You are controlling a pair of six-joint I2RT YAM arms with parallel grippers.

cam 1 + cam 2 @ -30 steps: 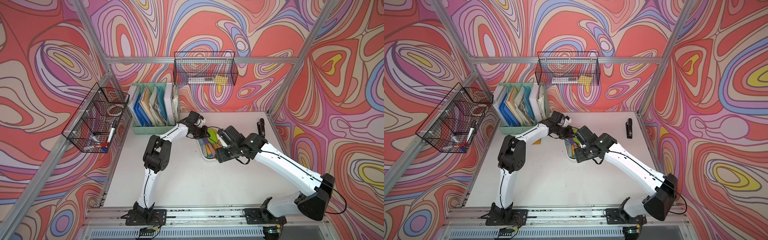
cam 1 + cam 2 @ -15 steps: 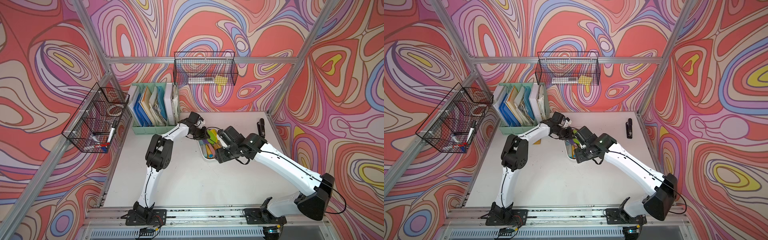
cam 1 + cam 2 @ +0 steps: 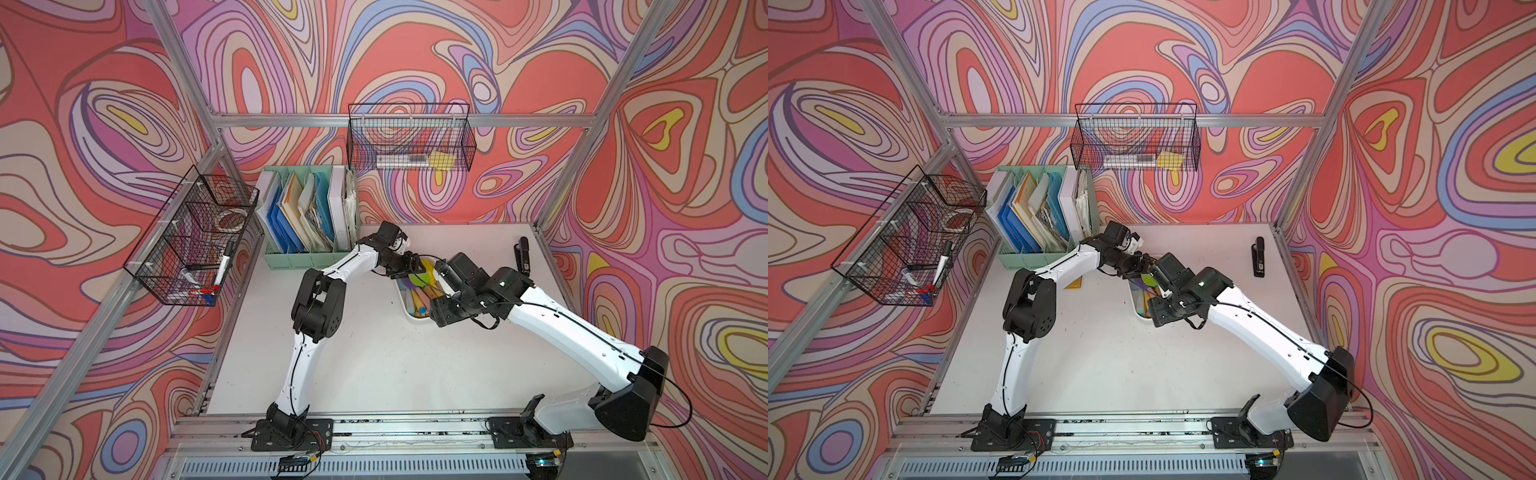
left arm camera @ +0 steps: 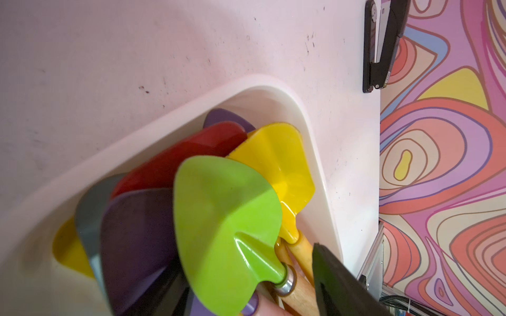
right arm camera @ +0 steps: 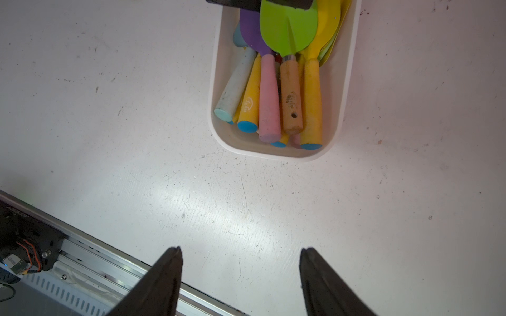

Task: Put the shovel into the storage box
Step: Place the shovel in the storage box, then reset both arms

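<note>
Left hand (image 3: 410,266) first: you've got it low over the blade end of the storage box (image 5: 273,156), and from the left wrist view its fingers (image 4: 339,284) look spread, with the neck of the green shovel (image 4: 224,219) between them and nothing clamped. I read that as an open hand, though one finger is mostly hidden under the blades.

Move across to the box: the green shovel lies inside it, on top of the pile, blade over the purple, red and yellow ones, with its wooden handle (image 5: 291,95) alongside the pink and yellow handles. It sits within the rim as far as the wrist views show.

Next across, your right hand (image 5: 241,249) hangs wide open and empty over bare table (image 5: 109,136), just off the handle end of the box. Far right, the black stapler (image 3: 523,257) sits well apart by the table edge.

So the step in hand looks like the let-go, with the placing as good as done. Your next move calls for a clean lift straight up and away, keeping those fingers clear of the blade so you don't drag the shovel out.
</note>
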